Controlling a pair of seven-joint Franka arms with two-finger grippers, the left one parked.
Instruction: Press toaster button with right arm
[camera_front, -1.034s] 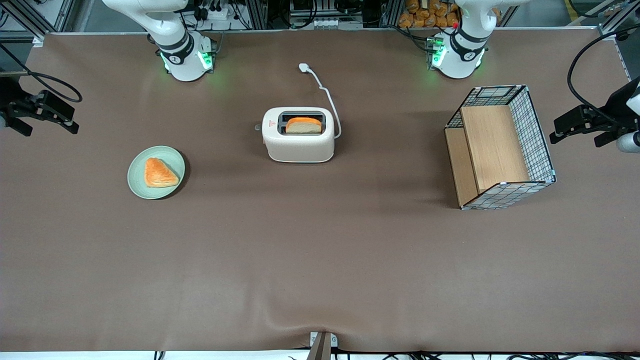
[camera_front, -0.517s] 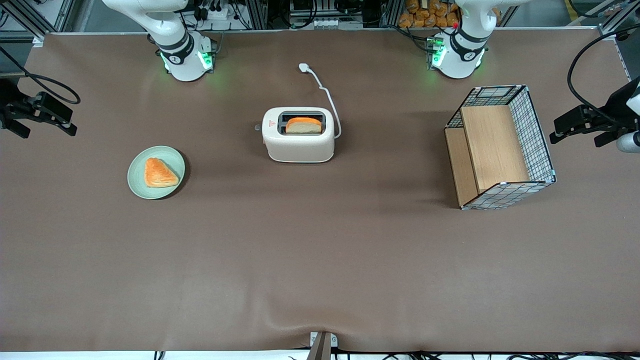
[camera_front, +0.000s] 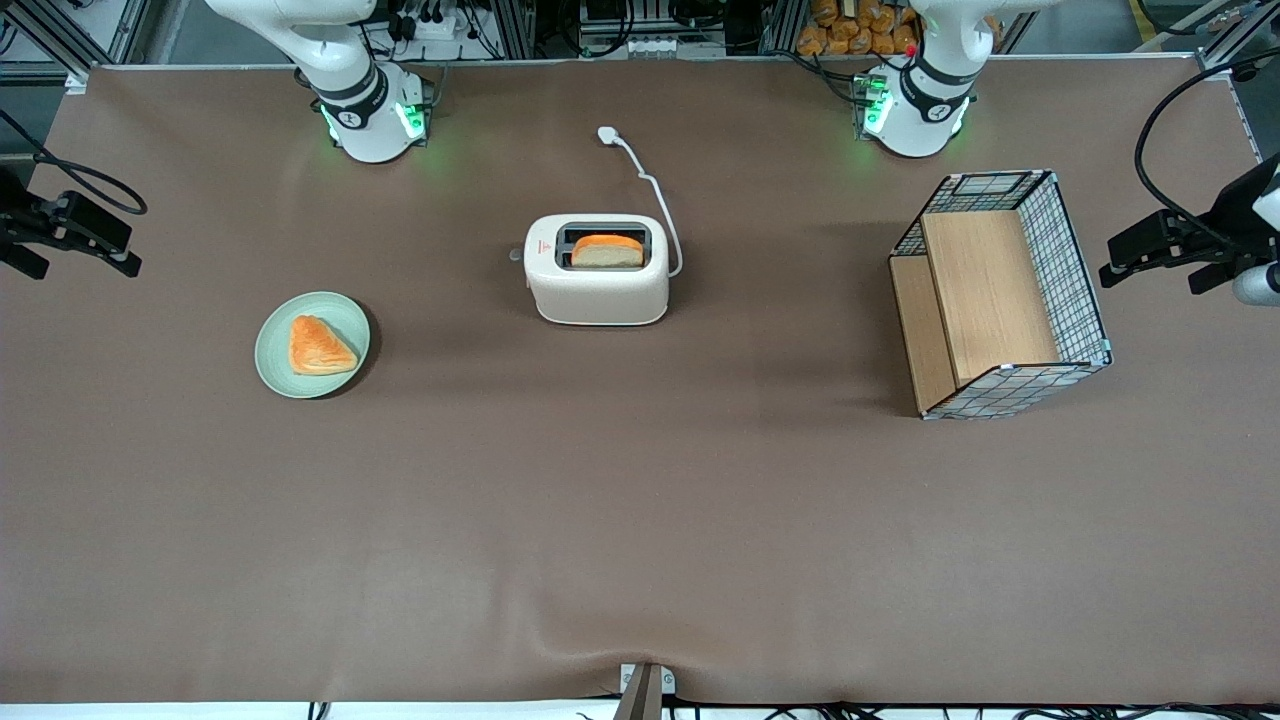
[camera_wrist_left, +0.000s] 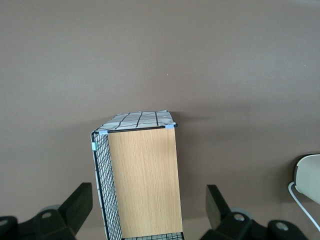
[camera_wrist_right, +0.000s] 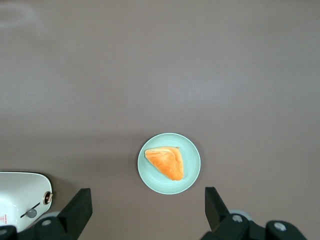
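Note:
The cream toaster stands mid-table with a bread slice in its dark top slot. The small pale toaster button sticks out of the narrow end that faces the working arm's end of the table. The right arm's gripper hovers open above the table edge at that end, well apart from the toaster, with nothing between its fingers. In the right wrist view the gripper is over bare mat just short of a green plate. The toaster and its button show there too.
A green plate with a triangular pastry lies between the gripper and the toaster, nearer the front camera. The toaster's white cord and plug trail toward the arm bases. A wire-and-wood rack stands toward the parked arm's end.
The right gripper has drifted slightly outward, toward the working arm's end of the table. The toaster, plate and rack have not moved.

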